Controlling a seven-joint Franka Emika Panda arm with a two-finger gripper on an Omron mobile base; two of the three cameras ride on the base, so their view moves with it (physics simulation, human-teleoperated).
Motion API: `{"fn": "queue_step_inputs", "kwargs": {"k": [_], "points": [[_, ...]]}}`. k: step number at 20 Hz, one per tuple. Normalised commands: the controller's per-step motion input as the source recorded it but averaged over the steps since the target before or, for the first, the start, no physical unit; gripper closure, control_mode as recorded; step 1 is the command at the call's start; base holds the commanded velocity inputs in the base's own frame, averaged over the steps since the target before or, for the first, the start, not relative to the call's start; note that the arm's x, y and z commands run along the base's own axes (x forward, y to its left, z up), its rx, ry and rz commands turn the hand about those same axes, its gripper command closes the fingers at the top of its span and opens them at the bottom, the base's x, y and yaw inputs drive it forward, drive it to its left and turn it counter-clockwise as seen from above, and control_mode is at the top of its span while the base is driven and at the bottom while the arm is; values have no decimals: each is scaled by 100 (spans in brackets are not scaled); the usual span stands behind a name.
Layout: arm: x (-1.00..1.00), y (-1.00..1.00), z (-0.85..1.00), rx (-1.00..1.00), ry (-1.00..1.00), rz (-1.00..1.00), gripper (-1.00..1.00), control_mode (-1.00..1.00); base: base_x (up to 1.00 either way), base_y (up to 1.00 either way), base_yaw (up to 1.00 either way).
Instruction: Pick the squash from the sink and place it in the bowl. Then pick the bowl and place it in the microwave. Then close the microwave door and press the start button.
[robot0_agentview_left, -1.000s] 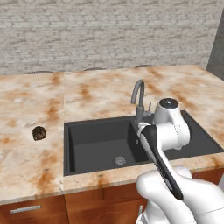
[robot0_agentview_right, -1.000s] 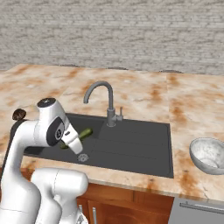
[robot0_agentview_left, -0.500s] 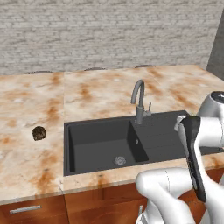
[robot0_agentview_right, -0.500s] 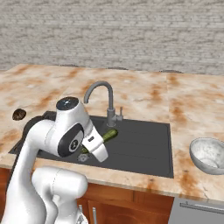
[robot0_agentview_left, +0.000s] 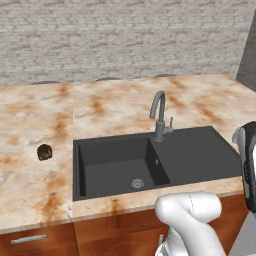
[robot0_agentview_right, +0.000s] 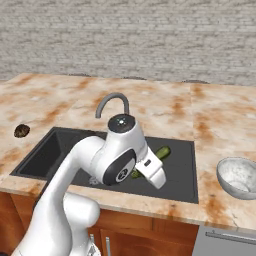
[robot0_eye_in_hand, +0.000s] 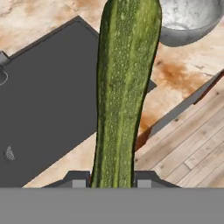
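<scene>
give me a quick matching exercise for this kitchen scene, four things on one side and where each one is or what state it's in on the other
Things:
1. squash
2. bowl
3. brown lump
4. faucet

Places or states:
a. on the counter left of the sink
b. held in the hand, up off the basin
c. standing at the back edge of the sink
d. empty, on the counter right of the sink

Pairs: 1-b, 2-d, 3-a, 4-c

The robot's arm is built of glossy white, rounded shells, fat and smooth like bent tubes. Beside the faucet, its round joint cap is dark grey with a paler ring. A dark oval inset marks the wrist shell, and a white boxy hand juts from it. The two finger tips are small, dark grey blocks
</scene>
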Motion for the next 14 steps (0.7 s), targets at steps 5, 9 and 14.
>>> {"fn": "queue_step_inputs", "kwargs": {"k": [5, 9, 14], "points": [[39, -100, 0, -13, 0, 9, 100, -100, 0, 0, 0], [40, -100, 6, -12, 0, 5, 100, -100, 0, 0, 0], [24, -100, 0, -6, 7, 0, 100, -100, 0, 0, 0]]}}
